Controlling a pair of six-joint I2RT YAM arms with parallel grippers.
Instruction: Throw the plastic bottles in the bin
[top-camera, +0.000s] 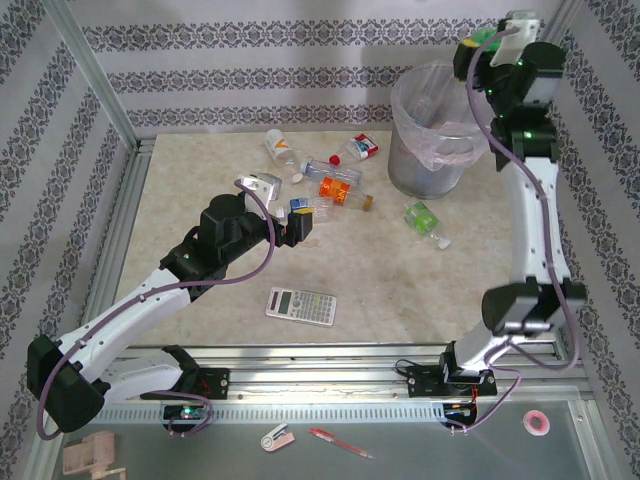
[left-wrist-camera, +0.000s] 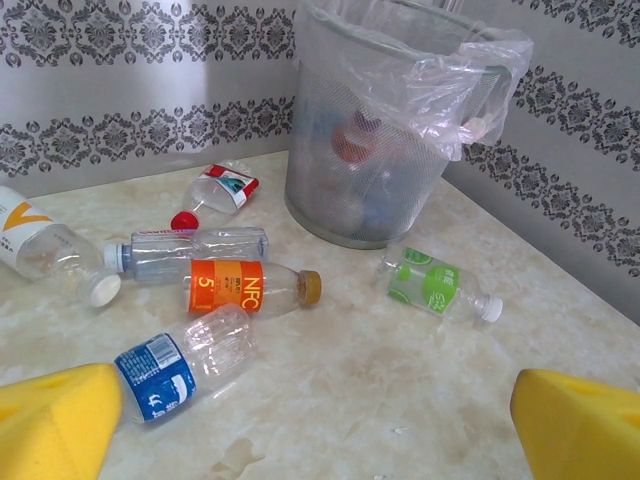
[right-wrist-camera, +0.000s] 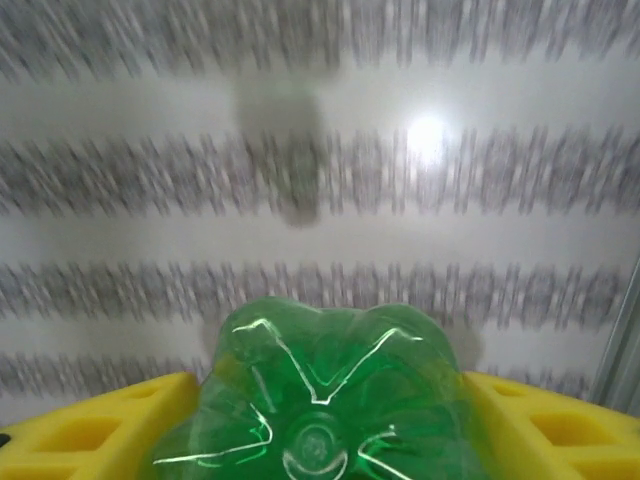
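The grey bin (top-camera: 428, 135) with its whitish bag stands at the back right; several bottles show through its mesh (left-wrist-camera: 365, 150). My right gripper (top-camera: 480, 55) hangs high over the bin's far rim, opening around a green bottle (right-wrist-camera: 322, 395) whose base faces the wrist camera. On the table lie an orange NFC bottle (left-wrist-camera: 245, 288), a blue-label bottle (left-wrist-camera: 170, 368), a clear blue-cap bottle (left-wrist-camera: 190, 245), a red-label bottle (left-wrist-camera: 222, 188), a green-label bottle (left-wrist-camera: 435, 285) and a yellow-marked bottle (left-wrist-camera: 30, 240). My left gripper (top-camera: 300, 225) is open, its pads high above the table.
A grey calculator (top-camera: 301, 305) lies on the table near the front, right of the left arm. Patterned walls and metal frame posts close in the table on three sides. A tape roll (top-camera: 538, 422) and pen (top-camera: 340, 441) sit on the front shelf.
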